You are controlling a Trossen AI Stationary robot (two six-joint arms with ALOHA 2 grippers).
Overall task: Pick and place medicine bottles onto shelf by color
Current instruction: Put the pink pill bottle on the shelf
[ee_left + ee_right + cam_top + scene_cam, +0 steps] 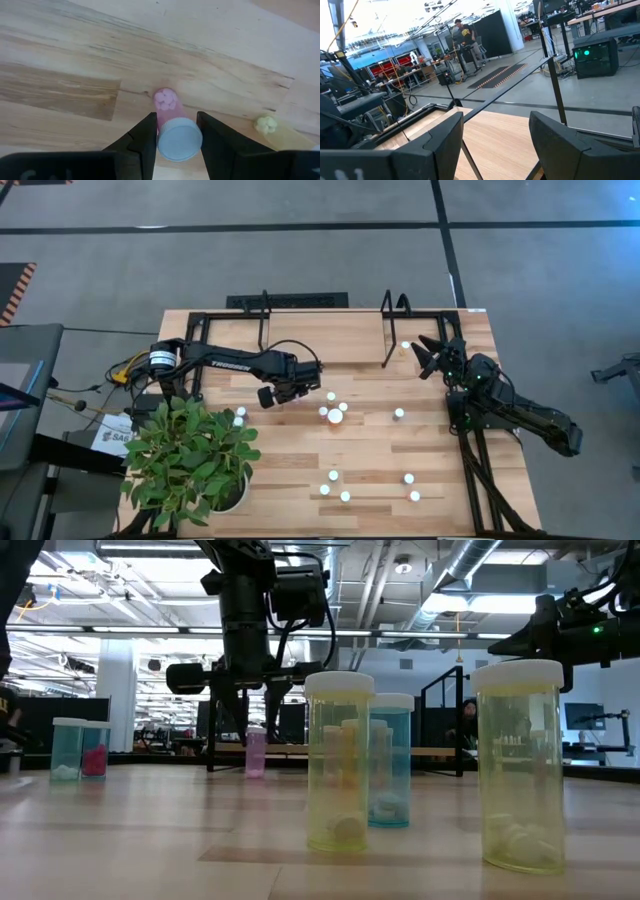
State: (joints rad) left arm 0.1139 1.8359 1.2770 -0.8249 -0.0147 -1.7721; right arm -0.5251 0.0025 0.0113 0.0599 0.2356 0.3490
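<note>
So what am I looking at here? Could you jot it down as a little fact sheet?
setting: light wood table with a low black-framed wooden shelf at its far edge
left gripper: shut on a pink bottle
right gripper: open, holding nothing, near the shelf's right end
other bottles: scattered upright, among them yellow bottle and teal bottle
extra: potted plant at a front corner

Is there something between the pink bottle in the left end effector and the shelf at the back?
Nothing visible. The left end effector is shut on the pink bottle, and bare tabletop lies between it and the shelf.
</note>
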